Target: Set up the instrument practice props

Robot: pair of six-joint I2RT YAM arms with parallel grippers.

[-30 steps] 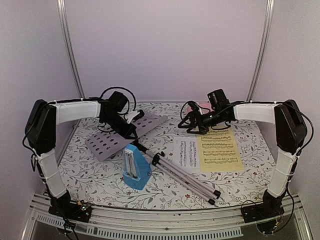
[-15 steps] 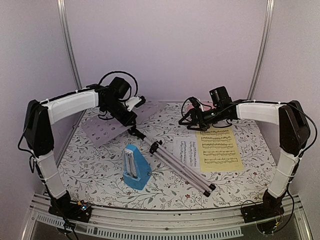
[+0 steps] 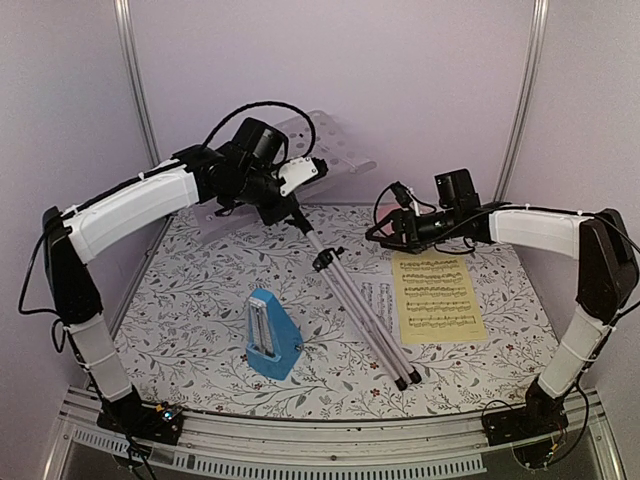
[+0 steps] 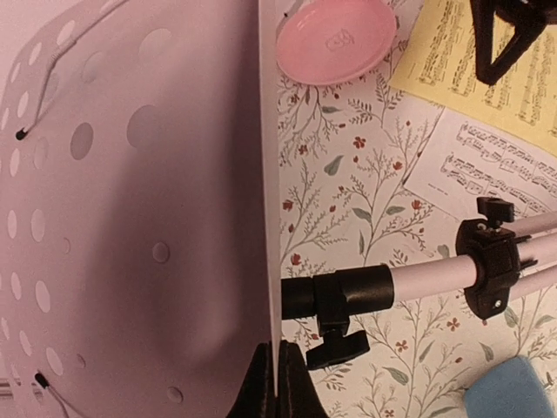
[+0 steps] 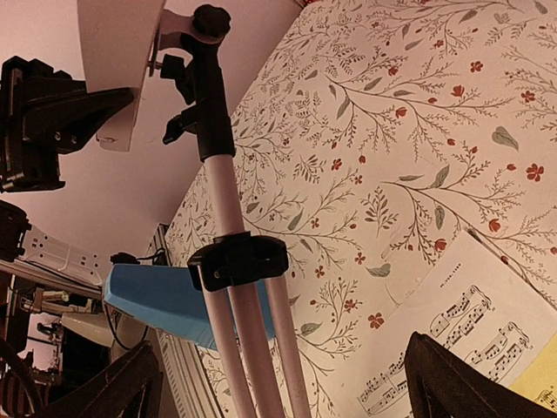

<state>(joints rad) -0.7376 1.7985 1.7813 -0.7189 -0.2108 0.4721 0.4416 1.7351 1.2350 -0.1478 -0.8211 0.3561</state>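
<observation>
My left gripper [image 3: 283, 190] is shut on the edge of the music stand's pale perforated tray [image 3: 325, 150] and holds it high above the table's back. In the left wrist view the fingers [image 4: 259, 387] pinch the tray's edge [image 4: 130, 218]. The folded silver legs [image 3: 360, 310] slope down to the table, across the white sheet [image 3: 378, 300]. The yellow sheet [image 3: 437, 297] lies flat beside it. The blue metronome [image 3: 272, 335] stands near the front. My right gripper [image 3: 380, 235] is open and empty, right of the legs [image 5: 231, 218] and apart from them.
A pink round plate [image 4: 335, 39] lies at the back of the floral table, near the yellow sheet's far corner [image 4: 444, 52]. Purple walls and two metal posts close the back. The stand's black clamp [image 4: 487, 266] hangs just left of the white sheet [image 4: 487, 170].
My left gripper has lifted the stand's tray off the table, up and to the right, so the stand now slopes steeply. The right gripper has drifted slightly right.
</observation>
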